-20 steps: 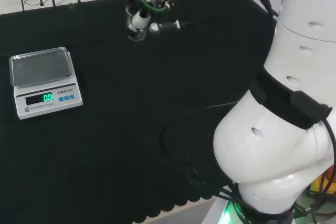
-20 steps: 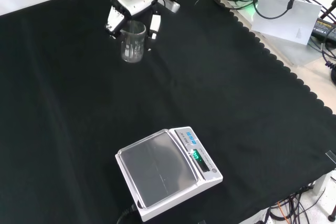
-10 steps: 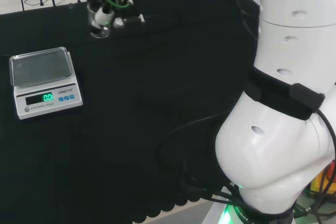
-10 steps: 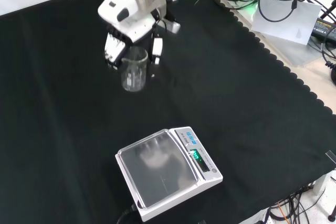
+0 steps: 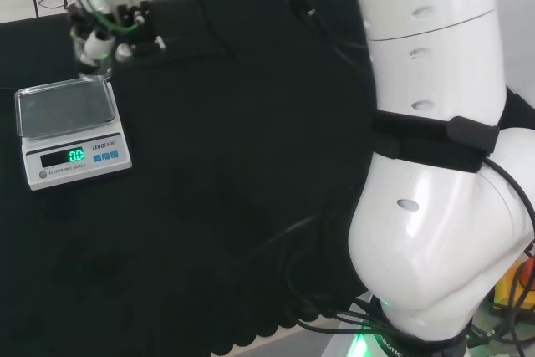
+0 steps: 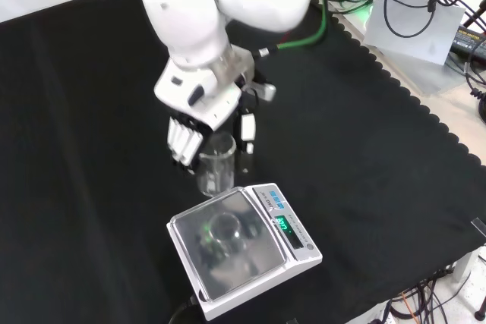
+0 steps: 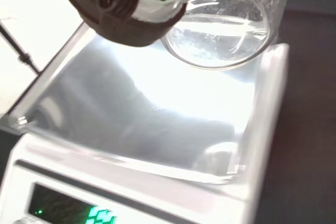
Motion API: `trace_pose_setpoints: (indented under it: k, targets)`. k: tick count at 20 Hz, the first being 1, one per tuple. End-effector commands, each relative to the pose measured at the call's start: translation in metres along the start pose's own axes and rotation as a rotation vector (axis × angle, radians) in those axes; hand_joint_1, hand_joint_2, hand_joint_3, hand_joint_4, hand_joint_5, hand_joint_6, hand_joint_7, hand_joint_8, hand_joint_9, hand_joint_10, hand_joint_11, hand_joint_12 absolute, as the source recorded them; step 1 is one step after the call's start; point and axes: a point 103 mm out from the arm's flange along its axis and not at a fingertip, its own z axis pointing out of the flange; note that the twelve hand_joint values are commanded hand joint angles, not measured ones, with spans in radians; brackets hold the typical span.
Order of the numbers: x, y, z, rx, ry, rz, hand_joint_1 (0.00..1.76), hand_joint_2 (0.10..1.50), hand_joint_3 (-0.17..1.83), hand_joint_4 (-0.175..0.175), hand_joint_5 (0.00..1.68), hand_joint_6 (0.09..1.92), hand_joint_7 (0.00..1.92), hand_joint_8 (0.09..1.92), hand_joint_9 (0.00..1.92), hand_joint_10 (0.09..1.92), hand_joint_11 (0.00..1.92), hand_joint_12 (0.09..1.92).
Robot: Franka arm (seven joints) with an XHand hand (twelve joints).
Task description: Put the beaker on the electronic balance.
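While the robot hand (image 6: 199, 115) gripped a clear glass beaker (image 6: 216, 163) between curled fingers and thumb, the vessel hung upright in the air just off the far edge of the electronic balance (image 6: 241, 249), as the front view showed it. That cylindrical beaker was see-through and smooth-walled, and its round base cast a dim reflection on the balance's weighing pan (image 6: 230, 242), a flat, shiny rectangular plate of brushed metal with a raised clear rim. From the head view, the robot hand (image 5: 99, 39) and beaker (image 5: 89, 63) sat at the pan's far right corner, the glass overlapping the rim of the pan (image 5: 63, 106) without plainly resting on it. Seen from the wrist view, the beaker's circular bottom (image 7: 220, 35) floated over one corner of the bright pan (image 7: 131, 108), with a dark ribbed part of the robot hand (image 7: 123, 9) close beside it. Below the pan, the white plastic body of the balance carried a green lit display (image 6: 285, 224) and small blue buttons (image 6: 275, 201). A matte black cloth covered the table (image 6: 380, 157), its near edge cut in scallops in the head view, and wide bare cloth lay on every side of the balance. A green cable (image 6: 304, 36) ran along the white arm above the robot hand.
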Motion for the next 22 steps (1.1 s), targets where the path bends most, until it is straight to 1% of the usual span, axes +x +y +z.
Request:
trace_pose_setpoints:
  k: [1,15,22]
  targets:
    - [0.047,0.006,0.024,0.064,-0.014,-0.059,1.07,0.97,0.66,-0.175,0.70,1.59,0.47,1.50,0.74,1.41,0.83,1.21]
    - [0.049,0.015,0.051,0.111,-0.022,-0.059,1.07,0.97,0.67,-0.175,0.70,1.59,0.47,1.50,0.75,1.41,0.83,1.22]
    - [0.046,0.025,0.067,0.142,-0.014,-0.047,1.07,0.96,0.68,-0.175,0.70,1.59,0.47,1.50,0.75,1.41,0.83,1.22]
